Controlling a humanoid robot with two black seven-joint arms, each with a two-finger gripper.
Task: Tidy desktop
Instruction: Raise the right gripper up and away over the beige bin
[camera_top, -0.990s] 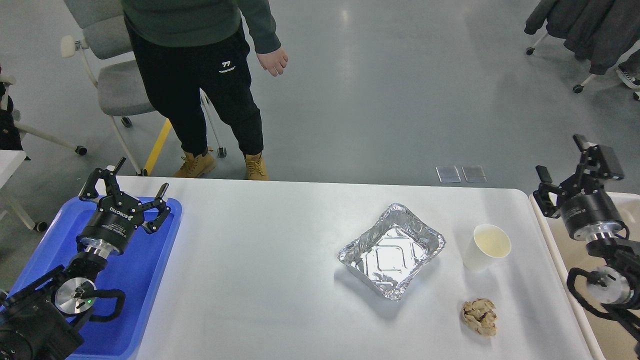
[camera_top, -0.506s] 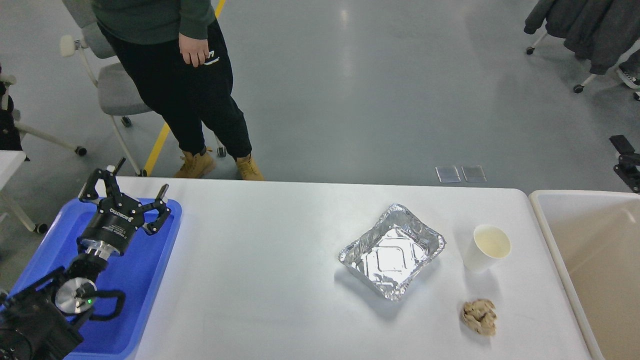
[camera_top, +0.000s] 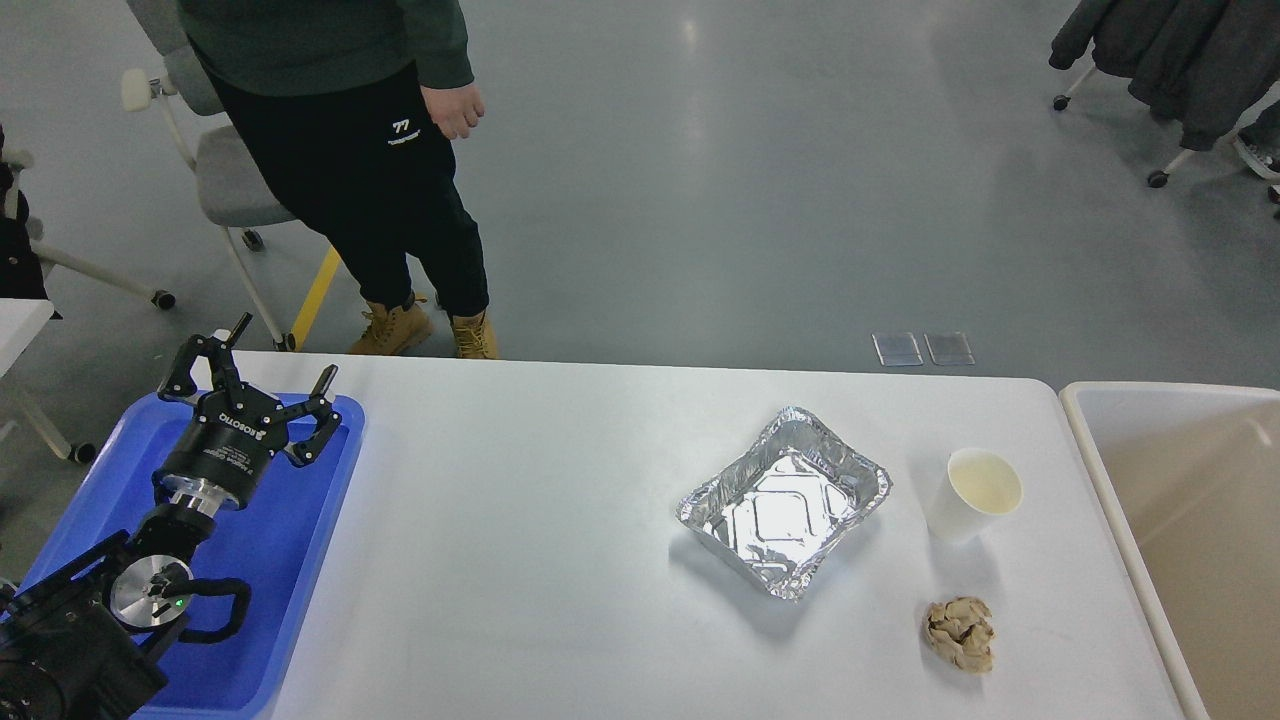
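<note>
Tidying not yet begun: desktop (camera_top: 560, 560) ahead, bearing foil tray (camera_top: 783, 500), paper cup (camera_top: 972, 494), crumpled wad (camera_top: 959, 632), possibly paper. Left gripper (camera_top: 252, 385) spread, empty, over blue tray (camera_top: 285, 560). Right gripper unseen. Next: reach for one item.

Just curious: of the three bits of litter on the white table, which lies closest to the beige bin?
The white paper cup; the foil tray lies further left, the crumpled brown paper nearer me.

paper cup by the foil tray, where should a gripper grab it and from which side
Grip the paper cup across its side wall just below the rim, coming from the right edge of the desktop. It stands upright with its mouth open. The foil tray crowds its left and the crumpled paper lies nearer; the right is bare.
</note>
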